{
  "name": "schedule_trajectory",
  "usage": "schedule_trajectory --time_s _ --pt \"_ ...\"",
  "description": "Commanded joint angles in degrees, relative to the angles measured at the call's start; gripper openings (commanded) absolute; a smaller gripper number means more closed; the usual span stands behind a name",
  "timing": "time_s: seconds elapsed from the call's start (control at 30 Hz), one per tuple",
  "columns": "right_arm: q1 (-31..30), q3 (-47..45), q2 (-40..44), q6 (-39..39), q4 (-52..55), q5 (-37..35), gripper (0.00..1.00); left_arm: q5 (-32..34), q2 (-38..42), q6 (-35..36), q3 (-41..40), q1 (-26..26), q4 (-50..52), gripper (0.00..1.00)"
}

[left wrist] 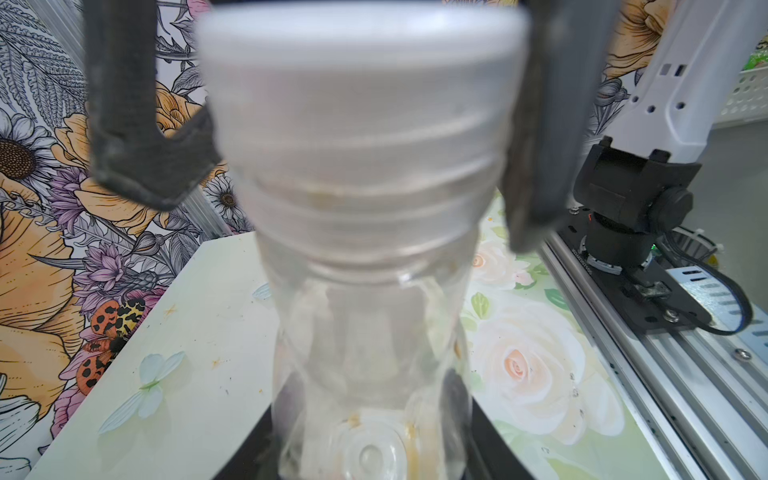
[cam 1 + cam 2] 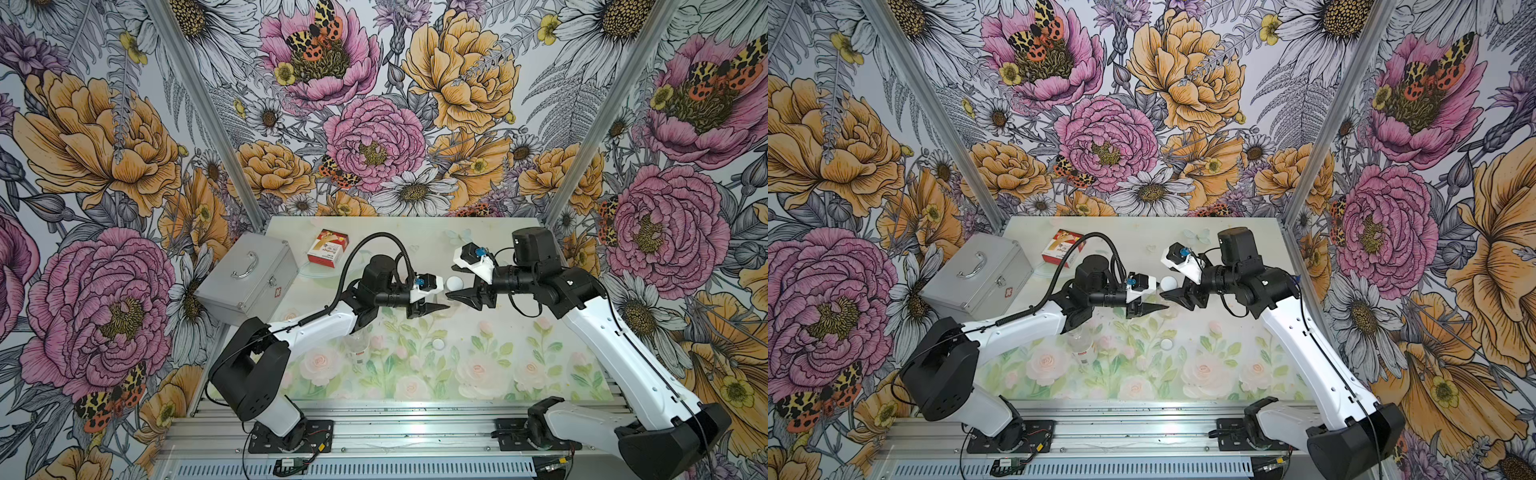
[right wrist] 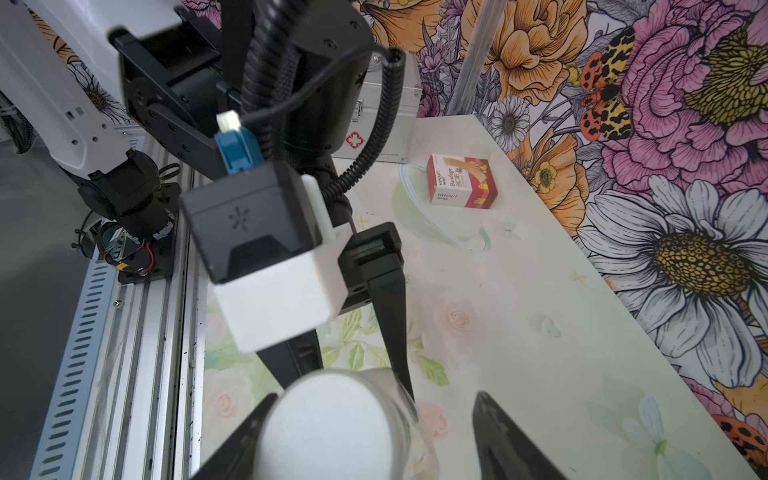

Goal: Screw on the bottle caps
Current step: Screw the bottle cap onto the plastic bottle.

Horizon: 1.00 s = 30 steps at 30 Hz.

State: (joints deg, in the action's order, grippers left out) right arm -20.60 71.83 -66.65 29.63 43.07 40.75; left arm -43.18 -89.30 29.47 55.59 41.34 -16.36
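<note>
My left gripper (image 2: 444,308) (image 1: 374,453) is shut on the lower part of a clear bottle (image 1: 365,316), holding it off the table. A white bottle cap (image 2: 454,284) (image 1: 361,62) (image 3: 328,428) sits on its threaded neck. My right gripper (image 2: 455,296) (image 3: 374,399) stands open around that cap. One of its fingers (image 3: 245,432) lies against the cap's side and the other finger (image 3: 498,436) stands clear of it. A second clear bottle (image 2: 359,347) with a red-marked label stands uncapped on the table, partly under my left forearm. A loose white cap (image 2: 438,344) lies to its right.
A silver metal case (image 2: 249,278) stands at the table's left edge. A red-and-white bandage box (image 2: 328,249) (image 3: 461,180) lies behind the left arm at the back. Aluminium rails (image 2: 374,432) carrying both arm bases run along the front.
</note>
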Motion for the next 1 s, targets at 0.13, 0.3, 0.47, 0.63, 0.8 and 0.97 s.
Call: schedule_trajectory --time_s 0.13,0.3,0.47,0.63,0.8,0.97 --pt "0.9 -4.8 2.6 -10.7 -13.1 0.2 0.73 -2.0 1.1 -1.1 1.1 0.5 -0.2 0.40" --pt "0.5 -6.3 1.9 -13.6 -16.7 2.3 0.74 -1.5 0.5 -1.4 1.6 1.5 -0.2 0.40" --pt "-1.1 -6.6 1.1 -14.7 -18.0 1.3 0.74 -0.9 -0.1 -2.5 2.4 2.1 -0.2 0.40" --pt "-3.1 -7.6 0.2 -17.2 -20.3 -3.4 0.75 -0.5 -0.3 -2.8 3.1 2.7 -0.3 0.40" --pt "-3.4 -8.7 2.1 -17.8 -20.4 -2.5 0.76 0.8 -0.7 -5.9 2.8 1.7 -2.1 0.40" --pt "-3.4 -12.2 8.0 -17.6 -20.2 -0.3 0.79 1.5 -0.6 -7.8 2.1 -0.1 -3.7 0.39"
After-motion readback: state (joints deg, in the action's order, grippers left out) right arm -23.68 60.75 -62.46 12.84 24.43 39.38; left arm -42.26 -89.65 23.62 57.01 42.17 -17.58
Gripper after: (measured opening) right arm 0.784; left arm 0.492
